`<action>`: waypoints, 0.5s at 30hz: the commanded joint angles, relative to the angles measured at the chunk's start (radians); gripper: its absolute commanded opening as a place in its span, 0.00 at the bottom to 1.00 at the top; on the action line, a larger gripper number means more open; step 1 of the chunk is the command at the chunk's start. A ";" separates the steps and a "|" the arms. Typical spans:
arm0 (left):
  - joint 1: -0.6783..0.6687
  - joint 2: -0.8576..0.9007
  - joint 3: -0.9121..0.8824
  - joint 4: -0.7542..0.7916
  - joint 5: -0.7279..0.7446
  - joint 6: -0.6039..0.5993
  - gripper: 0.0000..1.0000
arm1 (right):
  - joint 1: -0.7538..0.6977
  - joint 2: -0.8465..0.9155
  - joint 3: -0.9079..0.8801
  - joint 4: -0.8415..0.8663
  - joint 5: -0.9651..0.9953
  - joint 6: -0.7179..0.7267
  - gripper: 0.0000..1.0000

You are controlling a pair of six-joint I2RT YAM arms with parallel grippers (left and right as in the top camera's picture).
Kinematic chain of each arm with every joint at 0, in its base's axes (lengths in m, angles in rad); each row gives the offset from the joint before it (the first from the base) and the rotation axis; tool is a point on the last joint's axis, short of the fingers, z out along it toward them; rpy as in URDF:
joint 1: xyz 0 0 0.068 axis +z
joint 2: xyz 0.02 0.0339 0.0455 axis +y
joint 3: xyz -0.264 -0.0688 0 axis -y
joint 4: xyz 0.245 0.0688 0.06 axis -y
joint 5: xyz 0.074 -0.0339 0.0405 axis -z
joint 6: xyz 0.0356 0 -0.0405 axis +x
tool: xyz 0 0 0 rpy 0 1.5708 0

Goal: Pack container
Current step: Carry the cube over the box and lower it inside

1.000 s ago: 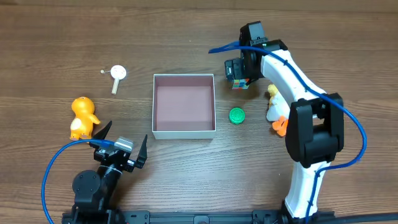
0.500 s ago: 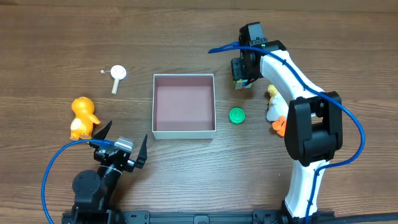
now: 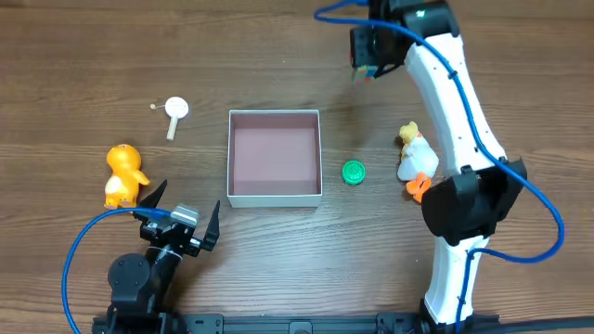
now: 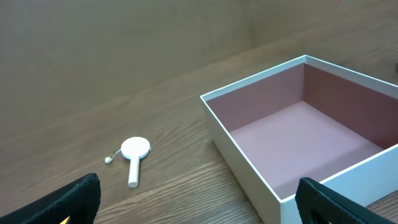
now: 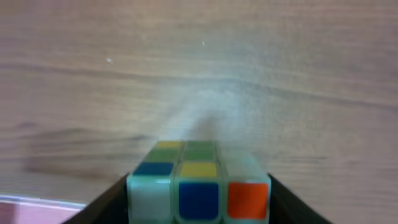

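Note:
The container (image 3: pixel 275 197) is a shallow square box with white walls and a dusty-pink inside, lying mid-table; the left wrist view shows its near wall (image 4: pixel 249 163) and nothing inside. My right gripper (image 3: pixel 364 54) is lifted at the back of the table, shut on a multicoloured puzzle cube (image 5: pixel 199 190), whose sides press against both dark fingers (image 5: pixel 109 205). At the front left my left gripper (image 3: pixel 181 211) rests open, holding nothing, short of the container's front-left corner.
An orange duck toy (image 3: pixel 123 173) lies left of the container. A white spoon-like piece (image 3: pixel 174 113) is at the back left. A green round cap (image 3: pixel 353 173) and a white-and-yellow duck toy (image 3: pixel 411 160) lie right of the container.
My right gripper closed on the puzzle cube and lifted it off the table toward the back. The left arm stayed still.

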 commanded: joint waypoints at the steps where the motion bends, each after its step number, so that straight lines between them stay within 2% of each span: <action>1: 0.007 -0.006 -0.003 0.003 -0.002 0.014 1.00 | 0.061 -0.014 0.118 -0.131 -0.011 0.132 0.35; 4: 0.007 -0.006 -0.003 0.002 -0.002 0.014 1.00 | 0.127 -0.014 0.119 -0.295 -0.054 0.213 0.35; 7: 0.007 -0.006 -0.003 0.003 -0.002 0.014 1.00 | 0.173 -0.014 0.117 -0.348 -0.059 0.253 0.35; 10: 0.007 -0.006 -0.003 0.002 -0.002 0.014 1.00 | 0.194 -0.014 0.101 -0.329 -0.077 0.252 0.35; 15: 0.007 -0.006 -0.003 0.003 -0.002 0.014 1.00 | 0.208 -0.013 -0.054 -0.206 -0.125 0.251 0.35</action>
